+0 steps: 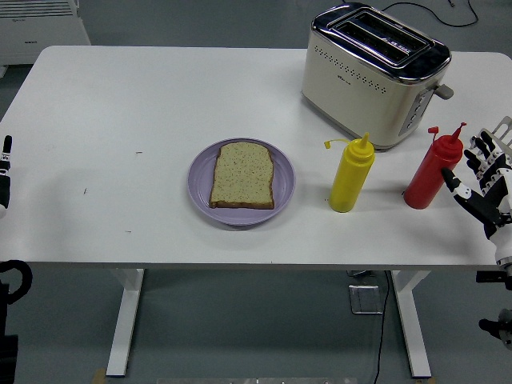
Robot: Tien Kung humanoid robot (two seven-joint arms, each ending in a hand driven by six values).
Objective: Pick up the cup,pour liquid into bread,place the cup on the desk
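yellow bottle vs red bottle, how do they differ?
Colour: the yellow bottle is yellow, the red bottle red.
Place: the yellow bottle stands nearer the plate with the bread; the red bottle stands further right, next to the right hand, whose fingers are spread and off it.
Shape: the yellow bottle looks squatter, the red bottle slimmer.
Shared: both are upright squeeze bottles with pointed nozzles and hanging caps, in front of the toaster.

White right hand (486,190) with black finger segments, white wrist cuff.
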